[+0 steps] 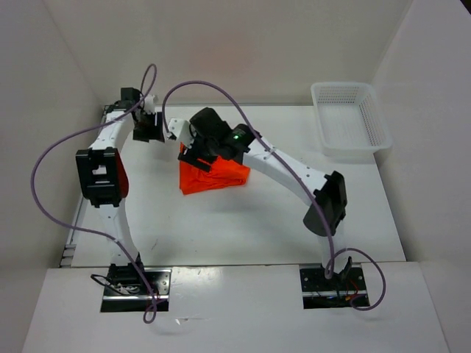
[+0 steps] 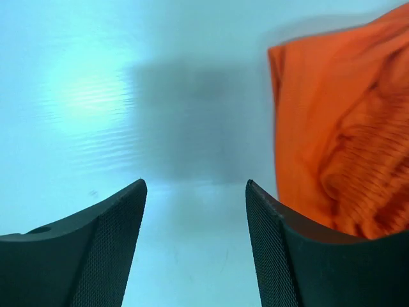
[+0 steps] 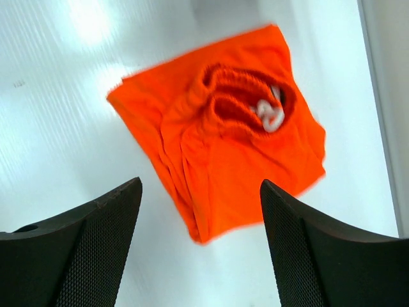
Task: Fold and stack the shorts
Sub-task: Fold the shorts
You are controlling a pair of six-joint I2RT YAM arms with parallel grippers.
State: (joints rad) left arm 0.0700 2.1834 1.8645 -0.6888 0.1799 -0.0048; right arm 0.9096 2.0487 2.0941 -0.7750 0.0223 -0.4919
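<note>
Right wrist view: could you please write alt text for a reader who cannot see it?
Roughly folded orange shorts lie on a white table, their white drawstring showing at the waistband. The right hand hovers above them, its two black fingers open and empty.

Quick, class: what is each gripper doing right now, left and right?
Left gripper: open, holding nothing.
Right gripper: open, above the shorts, not holding them.
</note>
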